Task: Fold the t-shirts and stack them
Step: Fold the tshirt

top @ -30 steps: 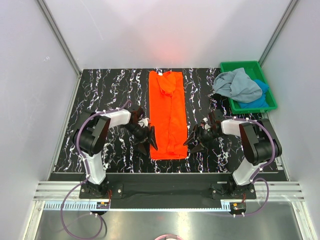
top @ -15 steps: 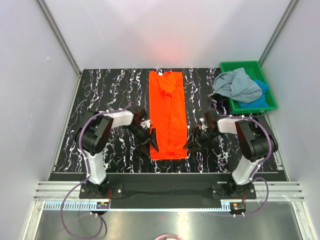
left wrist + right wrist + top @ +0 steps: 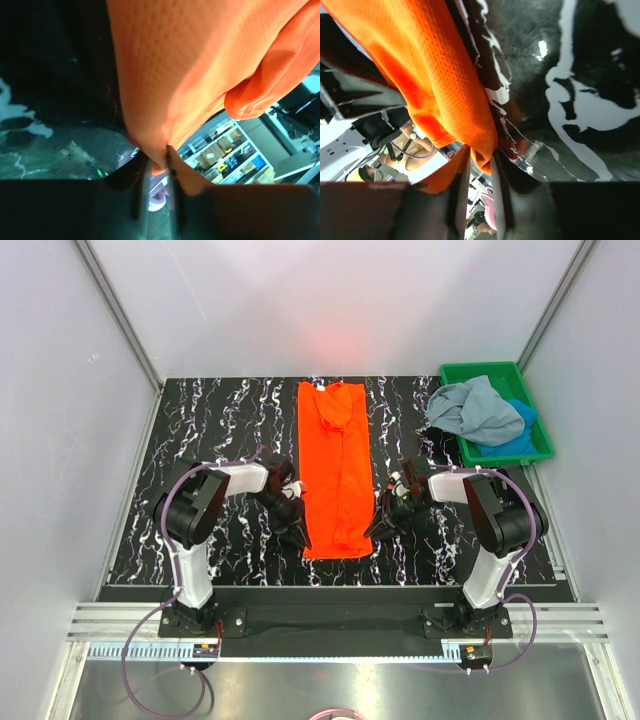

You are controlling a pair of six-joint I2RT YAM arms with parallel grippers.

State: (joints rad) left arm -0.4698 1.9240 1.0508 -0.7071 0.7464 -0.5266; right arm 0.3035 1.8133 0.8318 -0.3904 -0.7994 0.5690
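We clench our left gripper and right gripper on the two near corners of the bright orange cloth t-shirt, which lies as a long strip along the middle of the black marbled table.

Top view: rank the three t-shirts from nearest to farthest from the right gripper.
1. The orange t-shirt, mid-table, its near corner at the right gripper's fingers.
2. The grey-blue t-shirt, heaped at the green tray's left side.
3. The bright blue t-shirt, partly under it, toward the tray's right.
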